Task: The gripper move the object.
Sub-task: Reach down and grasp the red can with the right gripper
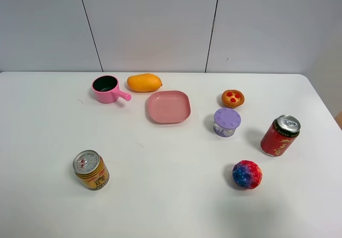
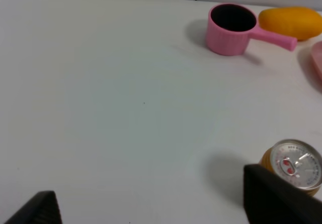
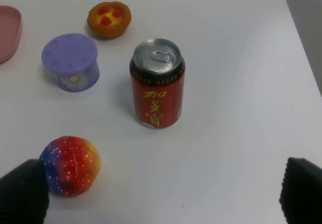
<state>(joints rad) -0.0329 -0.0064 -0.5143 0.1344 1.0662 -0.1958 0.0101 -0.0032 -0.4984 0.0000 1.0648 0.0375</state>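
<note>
The red can (image 1: 280, 136) with gold-yellow lettering and a silver pull-tab top stands upright on the white table at the right. It also shows in the right wrist view (image 3: 157, 83). My right gripper (image 3: 161, 199) is open, its black fingertips (image 3: 22, 194) wide apart, short of the can and not touching it. My left gripper (image 2: 151, 209) is open and empty over the left of the table. One of its fingers (image 2: 276, 199) overlaps the short gold-yellow can (image 2: 294, 166) in the left wrist view, but is well above it. Neither arm shows in the exterior high view.
The gold-yellow can (image 1: 91, 169) stands front left. A pink pot (image 1: 108, 89), mango (image 1: 144, 82) and pink plate (image 1: 169, 107) are at the back. A tart (image 1: 233, 98), purple container (image 1: 227, 122) and red-blue ball (image 1: 247, 174) lie near the red can.
</note>
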